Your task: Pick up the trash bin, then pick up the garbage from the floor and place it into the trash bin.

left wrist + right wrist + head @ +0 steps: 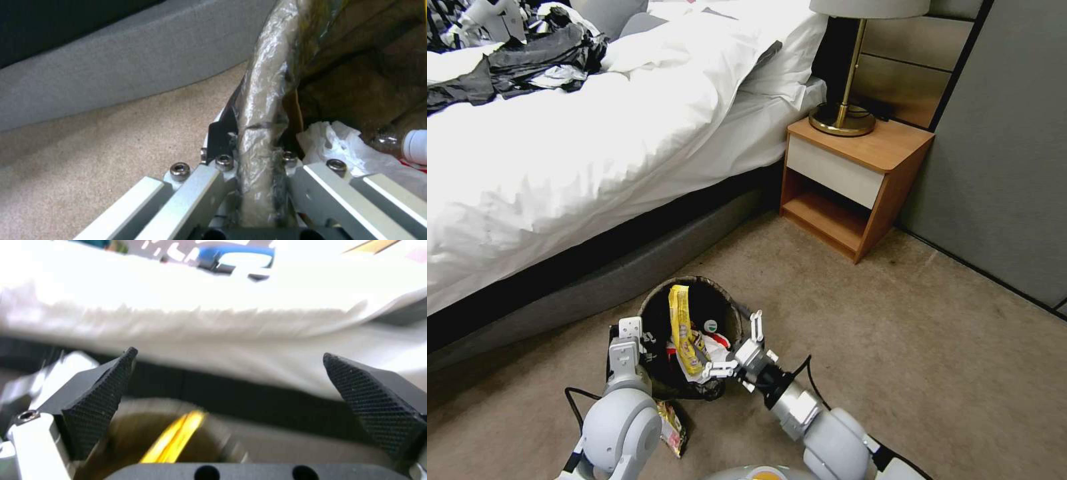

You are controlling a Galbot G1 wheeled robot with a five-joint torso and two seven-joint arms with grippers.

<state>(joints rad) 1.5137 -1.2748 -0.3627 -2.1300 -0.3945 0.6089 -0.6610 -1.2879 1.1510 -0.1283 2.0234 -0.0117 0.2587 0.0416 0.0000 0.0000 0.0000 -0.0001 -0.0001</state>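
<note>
Here one trash bin (694,333), a small round bucket lined with a dark bag folded over its rim, sits between two pincers on the carpet beside the bed (560,153). The left pincer (629,340) is clenched on the bin's bagged rim (260,110). The right pincer (740,347) is at the opposite rim, its two black pads (98,396) spread wide, released. Inside the bin stand one long yellow wrapper (682,327), crumpled white tissue (338,143) and a clear bottle with a white cap (416,146), partly cut off. One more wrapper (672,427) lies on the floor on the near side of the bin, half hidden by the arm.
</note>
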